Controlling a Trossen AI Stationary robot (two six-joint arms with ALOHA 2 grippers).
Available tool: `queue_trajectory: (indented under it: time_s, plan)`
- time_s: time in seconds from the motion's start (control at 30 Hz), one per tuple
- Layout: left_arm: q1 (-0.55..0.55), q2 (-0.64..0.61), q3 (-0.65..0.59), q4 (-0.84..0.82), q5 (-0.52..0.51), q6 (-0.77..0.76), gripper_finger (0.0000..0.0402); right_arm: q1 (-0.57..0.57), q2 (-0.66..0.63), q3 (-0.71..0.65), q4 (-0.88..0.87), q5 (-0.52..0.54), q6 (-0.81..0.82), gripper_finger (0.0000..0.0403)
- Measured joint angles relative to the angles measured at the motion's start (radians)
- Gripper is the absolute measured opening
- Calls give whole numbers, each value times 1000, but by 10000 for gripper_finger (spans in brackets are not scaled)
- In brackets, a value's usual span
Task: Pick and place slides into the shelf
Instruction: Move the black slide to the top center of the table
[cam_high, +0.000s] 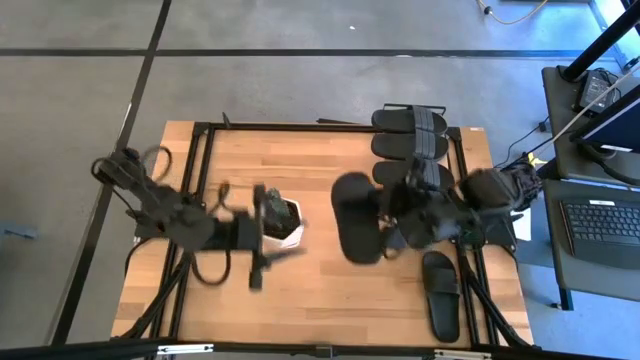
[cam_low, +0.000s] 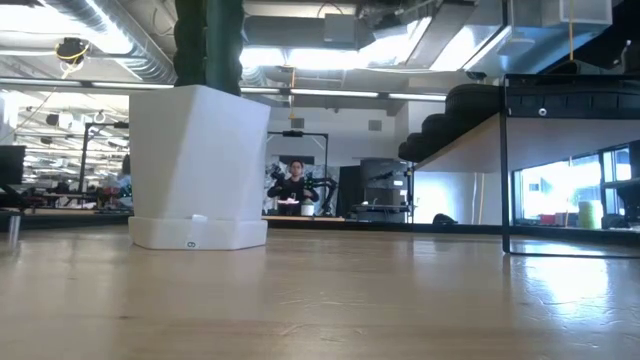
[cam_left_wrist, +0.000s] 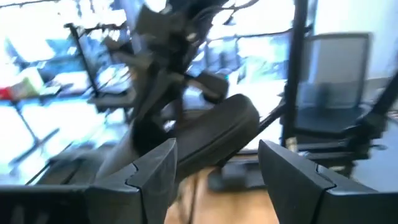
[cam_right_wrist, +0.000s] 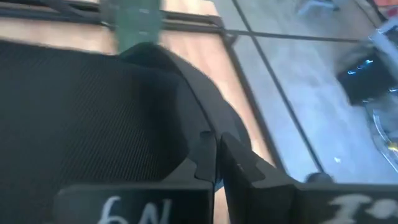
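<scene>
Right wrist view: the right gripper (cam_right_wrist: 216, 163) is seen with its two fingers pressed together on the edge of a black slide (cam_right_wrist: 87, 118), whose ribbed matte surface fills most of the picture. Handwritten white characters are seen on the finger bases; "6N" can be read on one, the other is cut off.

High view: the held slide (cam_high: 356, 218) is seen as a dark oval above the middle of the table (cam_high: 320, 290), just left of the right gripper (cam_high: 392, 222). Other slides (cam_high: 410, 135) are stacked on the shelf (cam_high: 466, 140) at the table's far right, straps overlapping. One more slide (cam_high: 441, 294) lies flat on the tabletop near the right front corner, wide strap up.

The left gripper (cam_high: 262, 232) is held left of centre, beside a white pot with a cactus-like plant in it. In the left wrist view its fingers (cam_left_wrist: 152, 174) are spread well apart with nothing between them; the held slide (cam_left_wrist: 214, 134) is seen beyond, tilted.

Low view: the white pot (cam_low: 198, 165) stands on the table, and slides (cam_low: 455, 120) are seen on the shelf's board (cam_low: 470, 140). A person (cam_low: 295, 185) is noted in the room behind.
</scene>
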Motion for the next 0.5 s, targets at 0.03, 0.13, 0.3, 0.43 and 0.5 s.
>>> queue_trajectory:
  time_s: [0.03, 0.13, 0.3, 0.43, 0.5]
  plan:
    - [19, -21, 0, -46, 2, -27, 218, -29, -1, 0, 1, -4, -21, 12]
    - [95, -89, 0, -166, 42, -74, 218, -116, 0, 0, 16, -19, -83, 12]
    - [262, -208, 0, -275, 66, -50, 218, -272, 0, 0, 114, -114, -135, 12]
    - [400, -270, 0, -327, 82, 8, 218, -396, 6, -7, 150, -149, -179, 12]
    - [460, -287, 0, -366, 105, 26, 218, -450, 13, -28, 179, -150, -209, 12]
